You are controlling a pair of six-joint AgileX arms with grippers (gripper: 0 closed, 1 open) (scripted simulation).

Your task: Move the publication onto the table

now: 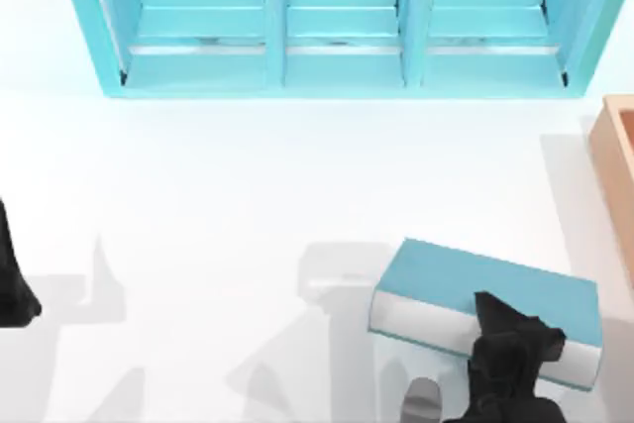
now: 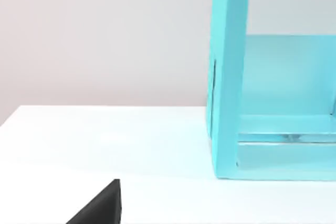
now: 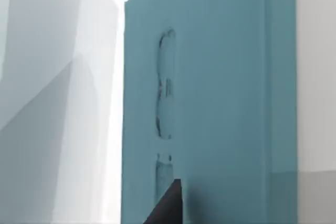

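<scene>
Publication (image 1: 495, 289) lies at 5 o'clock of worktop (image 1: 248, 205), well apart from shelf unit (image 1: 342, 22) at 12 o'clock; flat or slightly raised, cannot tell. Long axis runs 10-to-4 o'clock. Right hand (image 1: 505, 344) at its near long edge, over page side; grip state cannot tell. Wooden box (image 1: 619, 160) at 3 o'clock. Left arm (image 1: 12, 274) parked at 9 o'clock, far from publication. Judgement: right arm nearer, move nearly complete.
</scene>
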